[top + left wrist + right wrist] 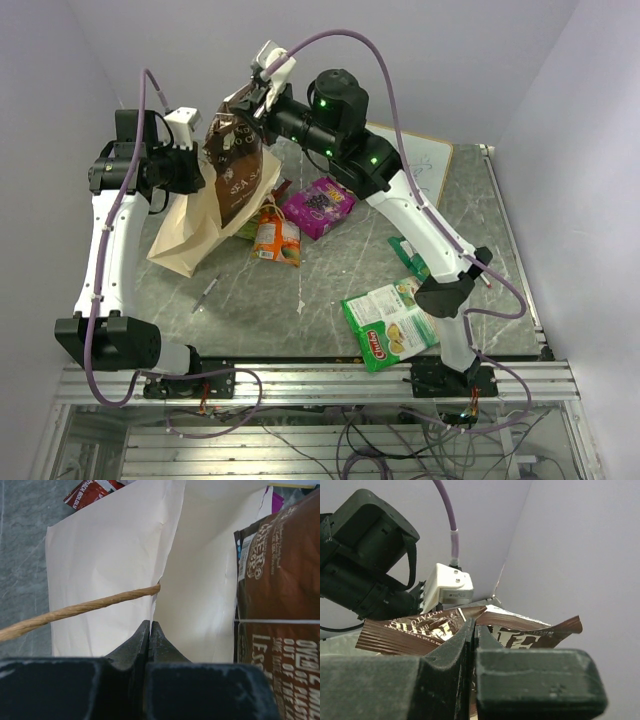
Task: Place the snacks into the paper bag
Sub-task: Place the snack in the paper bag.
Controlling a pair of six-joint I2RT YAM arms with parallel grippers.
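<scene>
The paper bag [188, 228] leans open at the left of the table, cream inside [200, 580], with a cord handle [75, 611]. My left gripper [199, 166] [150, 626] is shut on the bag's rim and holds the mouth up. The right gripper [244, 108] [474, 626] is shut on the top seam of a brown snack packet [237, 170] [405, 632], which hangs upright at the bag's mouth [280, 610]. Loose snacks lie on the table: purple [319, 207], orange [277, 240], a large green-and-white one [391, 325], and a red one [92, 491] behind the bag.
A framed whiteboard [427, 156] lies at the back right. A thin pen [207, 293] rests near the table's front left. A small green packet [410, 258] sits beside the right arm's lower link. Walls close in on the left, back and right.
</scene>
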